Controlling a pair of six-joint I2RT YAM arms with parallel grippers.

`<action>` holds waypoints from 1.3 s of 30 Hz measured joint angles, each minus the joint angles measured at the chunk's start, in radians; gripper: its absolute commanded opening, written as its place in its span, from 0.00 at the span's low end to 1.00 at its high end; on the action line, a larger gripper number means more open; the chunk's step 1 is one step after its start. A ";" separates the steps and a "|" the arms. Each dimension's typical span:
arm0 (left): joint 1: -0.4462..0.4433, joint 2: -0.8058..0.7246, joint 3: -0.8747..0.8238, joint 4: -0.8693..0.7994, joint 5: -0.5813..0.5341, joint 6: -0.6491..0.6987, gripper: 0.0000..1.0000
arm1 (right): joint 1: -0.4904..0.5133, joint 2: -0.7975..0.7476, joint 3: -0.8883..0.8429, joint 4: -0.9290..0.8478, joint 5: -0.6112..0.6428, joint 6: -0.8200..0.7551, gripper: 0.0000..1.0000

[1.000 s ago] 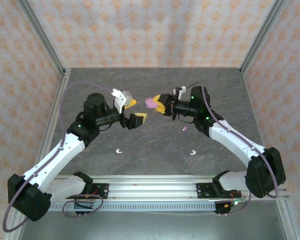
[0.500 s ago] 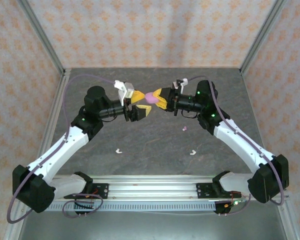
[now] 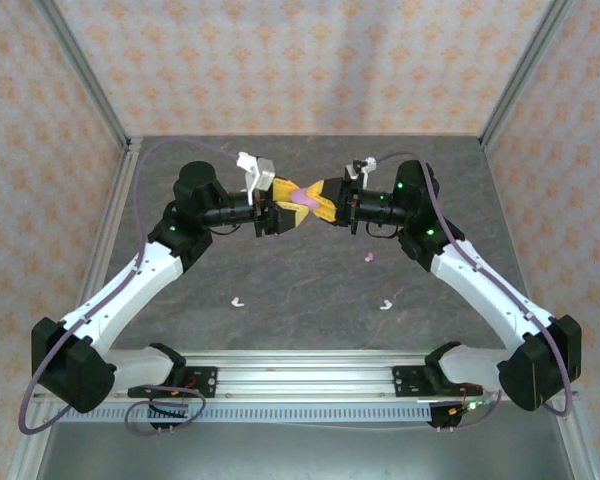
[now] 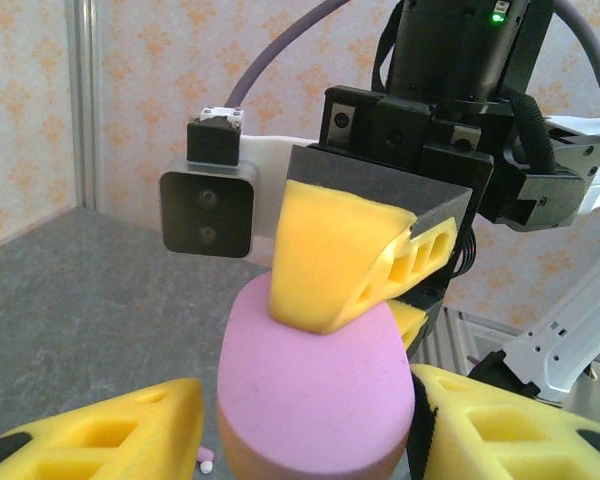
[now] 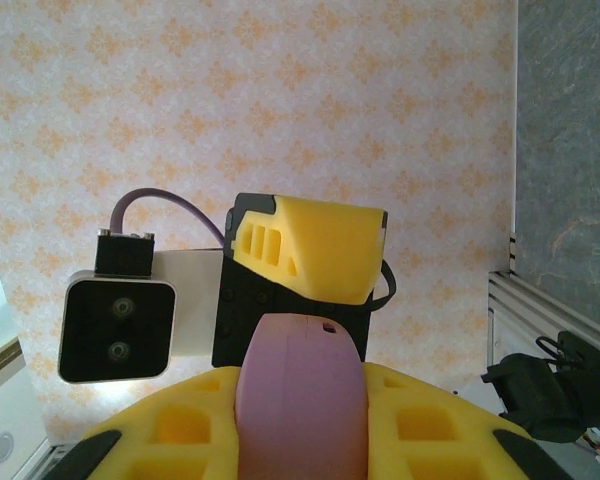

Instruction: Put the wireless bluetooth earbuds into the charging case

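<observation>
A pink pebble-like charging case [image 3: 302, 198] hangs above the table between the two arms, lid closed. My right gripper [image 3: 320, 201] is shut on it, its yellow fingers [image 5: 420, 430] pressing both sides of the case [image 5: 300, 400]. My left gripper [image 3: 282, 207] is open, its fingers [image 4: 110, 430] flanking the same case [image 4: 315, 390] with a small gap on the left. A pink earbud [image 3: 370, 257] lies on the table under the right arm. Two white L-shaped marks lie nearer the front. A tiny pink-and-white earbud [image 4: 208, 460] peeks out beneath the case.
The grey table [image 3: 310, 280] is fenced by patterned walls with metal posts [image 3: 85, 75]. An aluminium rail [image 3: 300, 375] runs along the near edge with both arm bases on it. The right wrist camera [image 4: 208, 205] faces the left one [image 5: 115, 325] at close range.
Both arms have moved up, and the left has swung inward until the grippers meet. My left gripper has moved right, and its open fingers now sit around the pink case held by the right gripper.
</observation>
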 measured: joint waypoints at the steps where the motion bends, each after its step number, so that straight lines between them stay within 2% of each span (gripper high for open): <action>1: -0.004 0.000 0.000 -0.002 0.001 0.003 0.59 | 0.000 0.000 0.000 0.000 0.000 0.000 0.09; 4: -0.005 0.001 0.000 -0.008 0.002 0.014 0.62 | 0.000 0.000 0.000 0.000 0.000 0.000 0.09; 7: -0.011 0.005 0.000 -0.018 0.001 0.018 0.61 | 0.000 0.000 0.000 0.000 -0.002 0.001 0.09; 11: -0.011 0.005 0.000 -0.025 0.002 0.019 0.54 | 0.000 0.000 0.000 0.001 -0.004 0.001 0.09; 18: -0.011 0.005 0.000 -0.023 0.002 0.014 0.36 | 0.000 -0.001 0.000 0.001 -0.003 0.005 0.10; 21: -0.012 0.005 0.000 -0.021 0.002 0.016 0.31 | 0.000 -0.003 0.000 0.002 -0.003 0.007 0.19; 24: -0.013 0.005 0.000 -0.021 0.001 0.014 0.25 | 0.000 -0.003 0.000 0.003 -0.003 0.008 0.33; 31: -0.024 0.001 0.000 -0.027 -0.003 0.018 0.19 | 0.008 -0.008 0.006 -0.019 0.002 -0.047 0.66; 33: -0.024 -0.010 0.000 -0.044 -0.004 0.021 0.18 | 0.008 -0.019 0.024 -0.062 0.013 -0.099 0.70; 39: -0.024 -0.072 0.000 -0.107 -0.008 0.057 0.17 | 0.008 -0.122 0.070 -0.171 0.098 -0.311 0.74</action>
